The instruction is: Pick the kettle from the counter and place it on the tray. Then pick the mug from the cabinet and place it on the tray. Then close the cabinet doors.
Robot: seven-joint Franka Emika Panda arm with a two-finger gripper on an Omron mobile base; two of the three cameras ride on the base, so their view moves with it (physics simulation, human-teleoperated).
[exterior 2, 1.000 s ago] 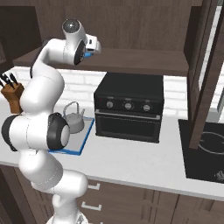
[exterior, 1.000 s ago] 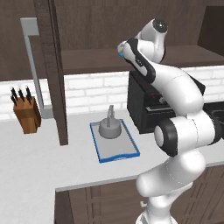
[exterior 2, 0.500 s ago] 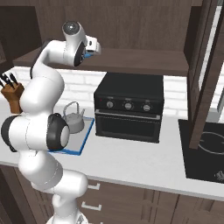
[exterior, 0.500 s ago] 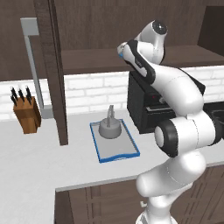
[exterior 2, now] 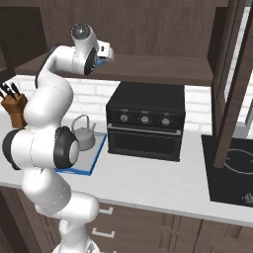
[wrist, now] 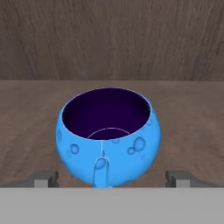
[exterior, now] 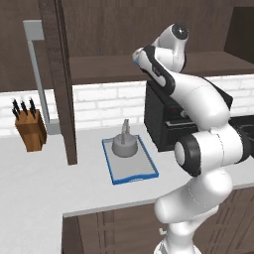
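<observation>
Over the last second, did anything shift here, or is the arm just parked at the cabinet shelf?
Almost nothing visibly changed. The gripper stays up at the cabinet shelf, open, its fingers straddling the mug without closing on it. The kettle remains on the tray, and the counter looks unchanged.

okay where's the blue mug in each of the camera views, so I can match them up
Left base view: the mug is a blue sliver at the upper middle, just left of the robot's hand, on the cabinet shelf.
Right base view: a bit of blue at the upper left, beside the pincer, on the same shelf.
Hand view: middle of the picture, upright, handle facing the camera.
Shared landmark: the brown cabinet shelf it stands on.
</observation>
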